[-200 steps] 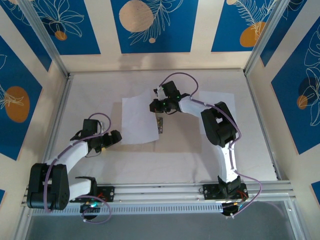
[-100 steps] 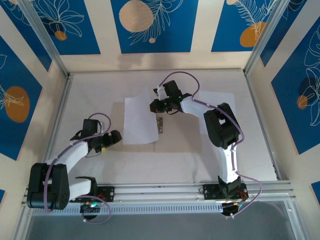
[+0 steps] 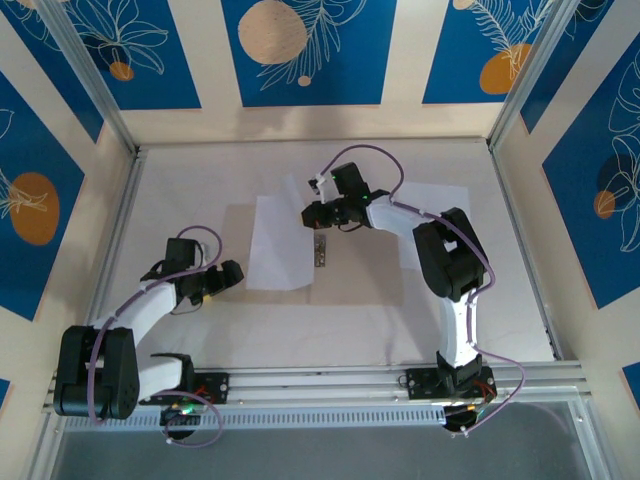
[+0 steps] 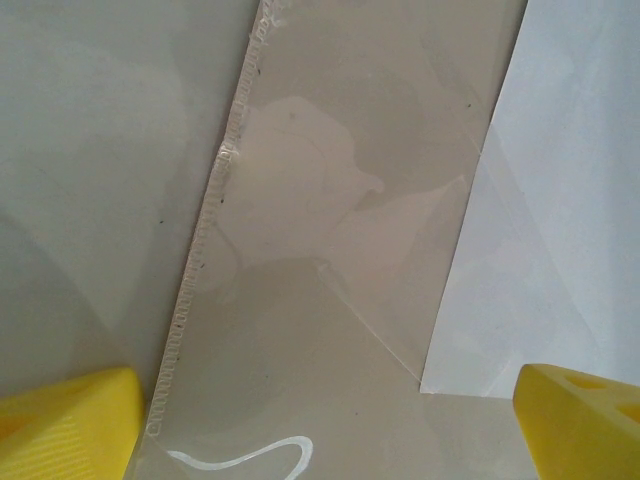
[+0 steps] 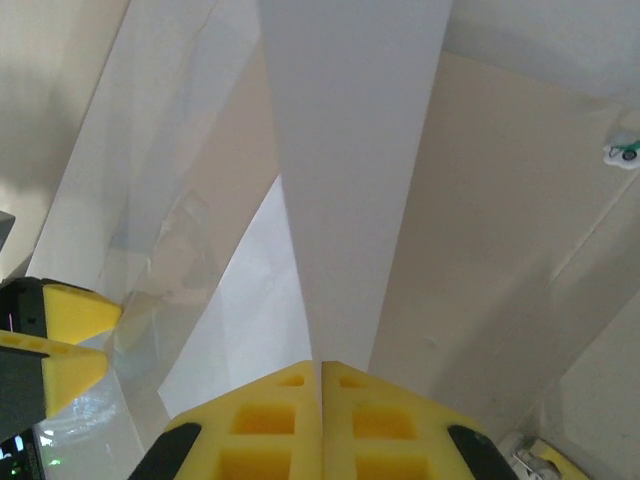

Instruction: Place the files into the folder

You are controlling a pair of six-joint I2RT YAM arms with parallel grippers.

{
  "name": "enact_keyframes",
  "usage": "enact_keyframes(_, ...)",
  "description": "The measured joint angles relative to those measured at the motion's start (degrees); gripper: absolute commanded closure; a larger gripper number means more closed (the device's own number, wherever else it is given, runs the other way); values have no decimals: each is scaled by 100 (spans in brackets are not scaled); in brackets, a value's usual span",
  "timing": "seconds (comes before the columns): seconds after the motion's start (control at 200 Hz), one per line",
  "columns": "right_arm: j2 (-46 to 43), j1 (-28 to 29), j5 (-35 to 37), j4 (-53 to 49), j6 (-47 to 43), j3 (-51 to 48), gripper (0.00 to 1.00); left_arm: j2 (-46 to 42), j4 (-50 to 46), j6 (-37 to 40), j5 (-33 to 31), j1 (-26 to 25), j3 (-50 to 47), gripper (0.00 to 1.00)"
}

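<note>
from above, my right tool [image 3: 316, 213] is clamped on the right long edge of a white file [image 3: 280, 245]. the file lies on the left half of the open folder [image 3: 365, 270], just left of the metal clip [image 3: 320, 250] on the spine. its long axis runs from the near side of the worktop [image 3: 500, 300] toward the far wall, almost square to the folder, with the short edges near and far. my left tool [image 3: 232, 272] sits just beside the file's near left corner. through the left wrist, that tool [image 4: 320, 435] has its fingers apart with nothing between them, over the glossy folder cover [image 4: 330, 250], and the file's corner [image 4: 570, 180] is off to the right. through the right wrist, my pads [image 5: 290, 420] are pressed together on the file's edge [image 5: 350, 150], which runs away from me as a bowed strip. my worry is that so thin a sheet pinched at one edge could crease or fold over if i push it flat. it could also snag on the clip, or drag the folder, since nothing pins the cover down.
</note>
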Motion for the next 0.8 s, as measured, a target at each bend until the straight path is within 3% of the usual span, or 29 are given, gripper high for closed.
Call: enact_keyframes(0.8, -258, -201, -245, 295, -59, -601, 100, 4, 9, 0, 0, 0, 0, 5)
